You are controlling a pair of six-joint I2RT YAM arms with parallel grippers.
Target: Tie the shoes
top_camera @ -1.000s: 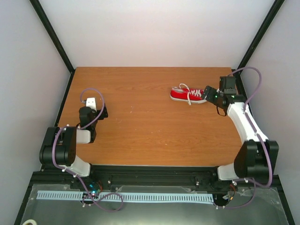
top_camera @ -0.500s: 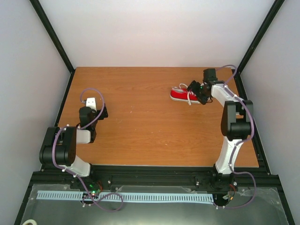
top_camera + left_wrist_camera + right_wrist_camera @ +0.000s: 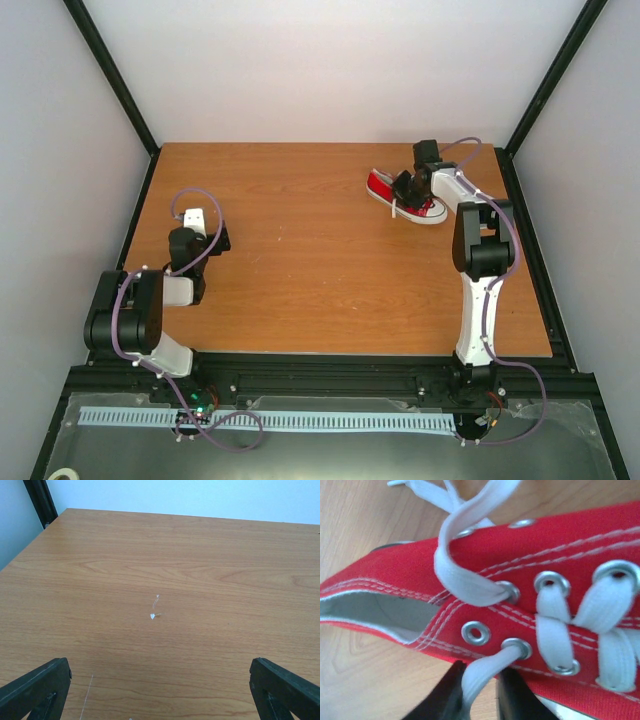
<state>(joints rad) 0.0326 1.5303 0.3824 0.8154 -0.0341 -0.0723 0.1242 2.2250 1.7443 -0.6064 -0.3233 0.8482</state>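
Note:
The shoe (image 3: 384,188), a small red sneaker with white sole and white laces, lies at the far right of the table, tilted. My right gripper (image 3: 405,190) sits over its middle. Close up, the red canvas (image 3: 560,545) fills the right wrist view, and my right gripper (image 3: 477,697) is shut on the white lace (image 3: 487,672) that comes out of a lower eyelet. A second lace end (image 3: 465,575) loops loose over the shoe's opening. My left gripper (image 3: 200,225) rests open at the left, far from the shoe, its fingers (image 3: 35,687) wide apart over bare wood.
Wooden table (image 3: 300,270) with black frame posts at the back corners. White walls close it in on three sides. A small white speck (image 3: 152,615) lies on the wood ahead of the left gripper.
My right arm reached further in over the shoe and its jaws closed on the lace. The shoe turned from level to tilted. The left arm stayed still.

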